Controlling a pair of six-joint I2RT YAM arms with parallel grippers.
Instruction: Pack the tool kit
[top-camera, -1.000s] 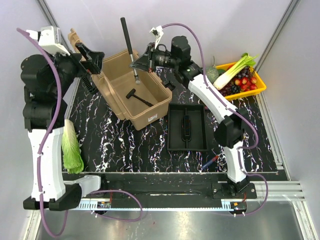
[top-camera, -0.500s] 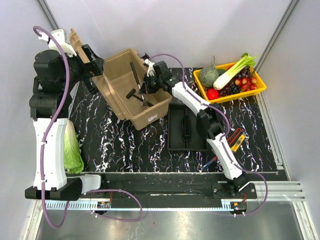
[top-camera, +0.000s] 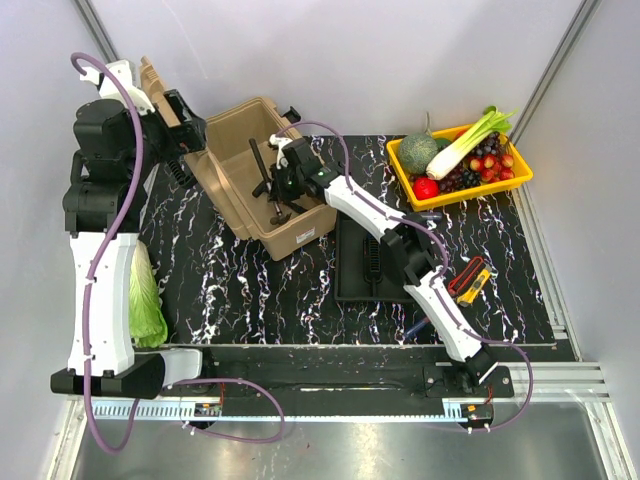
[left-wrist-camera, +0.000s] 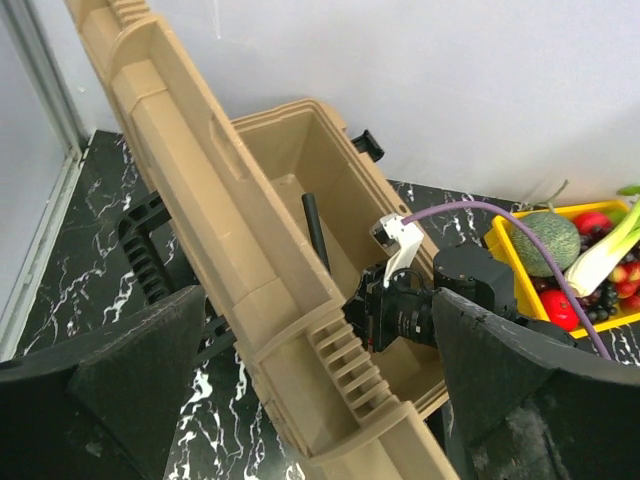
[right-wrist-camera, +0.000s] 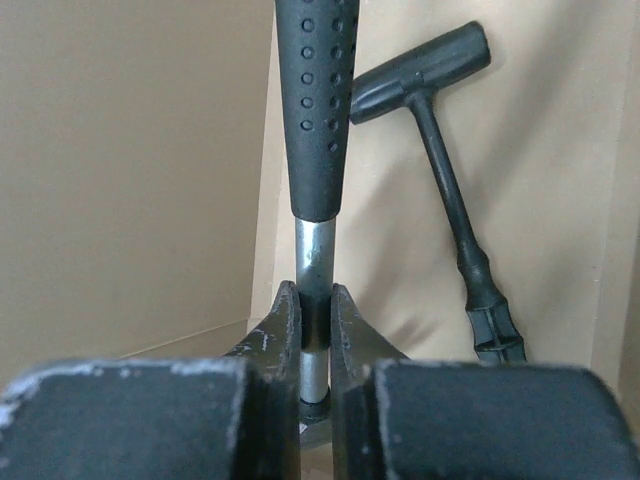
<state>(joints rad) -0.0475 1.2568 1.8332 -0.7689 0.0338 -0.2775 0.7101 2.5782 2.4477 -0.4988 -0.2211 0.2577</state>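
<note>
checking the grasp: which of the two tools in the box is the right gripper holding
The dimpled-grip tool with the metal shaft, pinched in the right gripper; the all-black T-handle tool lies loose beside it.

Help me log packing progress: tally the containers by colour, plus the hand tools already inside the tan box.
Tan toolbox: 1
Black inner tray: 1
Yellow tray: 1
Hand tools inside the toolbox: 2 (black-grip tool, T-handle tool)
Total: 5
</note>
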